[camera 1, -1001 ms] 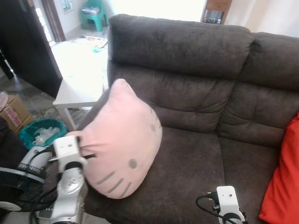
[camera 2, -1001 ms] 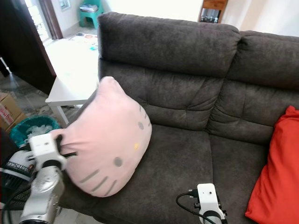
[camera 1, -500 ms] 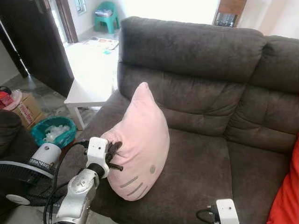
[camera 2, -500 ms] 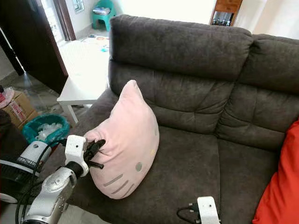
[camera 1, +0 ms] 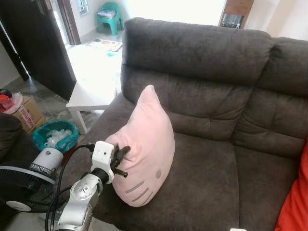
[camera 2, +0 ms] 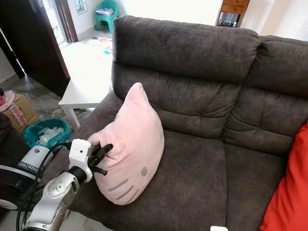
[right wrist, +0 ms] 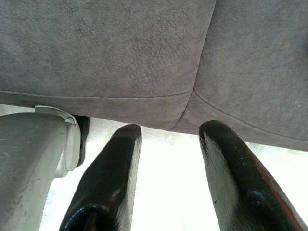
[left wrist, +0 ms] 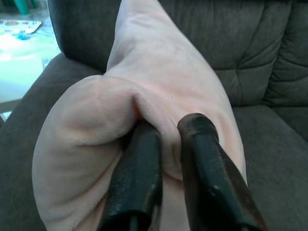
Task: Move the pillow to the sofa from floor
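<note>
Everything here is placed against the dark grey sofa (camera 1: pixel 207 144). Off its left arm, farthest out, stands a fan (camera 1: pixel 21 185) with a round black grille, and just behind it a teal basket (camera 1: pixel 55 137) of crumpled white paper, with a cardboard box (camera 1: pixel 29 115) further back. A white low table (camera 1: pixel 94 91) sits right beside the sofa's left arm, on the bright floor leading to a teal plastic stool (camera 1: pixel 108 13) in the far room.

At the sofa's front left corner the left gripper (camera 1: pixel 120 161) is clenched on a pinched fold of the pink pillow (camera 1: pixel 147 154); in the left wrist view both black fingers (left wrist: pixel 137 178) press into the bunched fabric. The pillow stands upright on the left seat cushion, its pointed ear up, its narrow edge facing the camera, with grey whisker marks low on its side. Its back is near the backrest.

Below the sofa's front edge, the right gripper (right wrist: pixel 166 178) hangs with its fingers spread apart and nothing between them, pointed down at the floor in front of the seat.

At the sofa's far right end leans a red cushion (camera 2: pixel 288 187).
</note>
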`<state>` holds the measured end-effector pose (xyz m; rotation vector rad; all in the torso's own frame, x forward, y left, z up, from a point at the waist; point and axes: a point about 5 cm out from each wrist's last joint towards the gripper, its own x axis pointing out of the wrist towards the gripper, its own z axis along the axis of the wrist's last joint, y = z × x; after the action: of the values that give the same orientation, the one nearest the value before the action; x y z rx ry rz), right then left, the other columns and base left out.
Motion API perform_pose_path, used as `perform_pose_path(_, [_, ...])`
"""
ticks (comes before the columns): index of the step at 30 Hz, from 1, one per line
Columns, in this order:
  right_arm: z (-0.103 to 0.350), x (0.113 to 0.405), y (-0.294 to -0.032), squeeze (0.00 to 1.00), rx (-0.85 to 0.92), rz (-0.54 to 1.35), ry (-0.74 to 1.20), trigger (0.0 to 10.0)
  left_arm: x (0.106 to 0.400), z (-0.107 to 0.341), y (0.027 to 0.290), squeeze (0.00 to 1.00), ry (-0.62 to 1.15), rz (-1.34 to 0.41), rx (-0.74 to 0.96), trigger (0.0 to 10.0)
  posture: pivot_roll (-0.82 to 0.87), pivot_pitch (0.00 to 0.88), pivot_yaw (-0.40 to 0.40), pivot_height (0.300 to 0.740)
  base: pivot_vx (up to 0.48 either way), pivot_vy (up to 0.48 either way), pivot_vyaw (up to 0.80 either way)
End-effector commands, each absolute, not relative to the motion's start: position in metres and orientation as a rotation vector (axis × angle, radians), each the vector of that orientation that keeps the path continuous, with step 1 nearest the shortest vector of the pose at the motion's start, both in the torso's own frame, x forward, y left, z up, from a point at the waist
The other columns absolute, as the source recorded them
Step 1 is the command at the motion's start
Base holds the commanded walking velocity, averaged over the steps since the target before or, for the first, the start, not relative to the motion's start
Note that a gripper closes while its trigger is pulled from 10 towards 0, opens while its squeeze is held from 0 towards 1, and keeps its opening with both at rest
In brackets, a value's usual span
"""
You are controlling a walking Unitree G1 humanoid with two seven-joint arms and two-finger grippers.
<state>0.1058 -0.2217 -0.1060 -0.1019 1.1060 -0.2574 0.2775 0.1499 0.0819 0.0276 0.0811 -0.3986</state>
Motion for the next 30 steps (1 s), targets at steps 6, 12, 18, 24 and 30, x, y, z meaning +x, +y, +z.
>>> perform_pose_path(6, [-0.106, 0.109, -0.217, 0.0, -0.067, -0.26, 1.098, 10.0, 0.276, 0.093, 0.144, 0.82, 0.032, -0.414, 0.036, 10.0, 0.09, 0.005, -0.033, 0.74, 0.0, 0.0, 0.0])
perform_pose_path(12, [-0.106, 0.109, -0.217, 0.0, -0.055, -0.266, 1.095, 10.0, 0.267, 0.101, 0.144, 0.8, 0.003, -0.406, 0.109, 10.0, 0.09, 0.0, -0.021, 0.74, 0.0, 0.0, 0.0])
perform_pose_path(18, [-0.106, 0.107, -0.217, 0.0, -0.049, -0.272, 1.098, 10.0, 0.25, 0.117, 0.165, 0.78, -0.098, -0.206, 0.284, 10.0, 0.09, 0.0, -0.017, 0.74, 0.0, 0.0, 0.0])
perform_pose_path(24, [-0.106, 0.108, -0.217, 0.0, -0.046, -0.272, 1.098, 10.0, 0.248, 0.121, 0.182, 0.46, -0.148, -0.062, 0.418, 10.0, 0.1, 0.003, -0.026, 0.74, 0.0, 0.0, 0.0])
perform_pose_path(30, [-0.106, 0.11, -0.216, 0.0, -0.042, -0.269, 1.092, 10.0, 0.257, 0.124, 0.177, 0.0, -0.187, -0.086, 0.331, 10.0, 0.1, 0.012, -0.032, 0.74, 0.0, 0.0, 0.0])
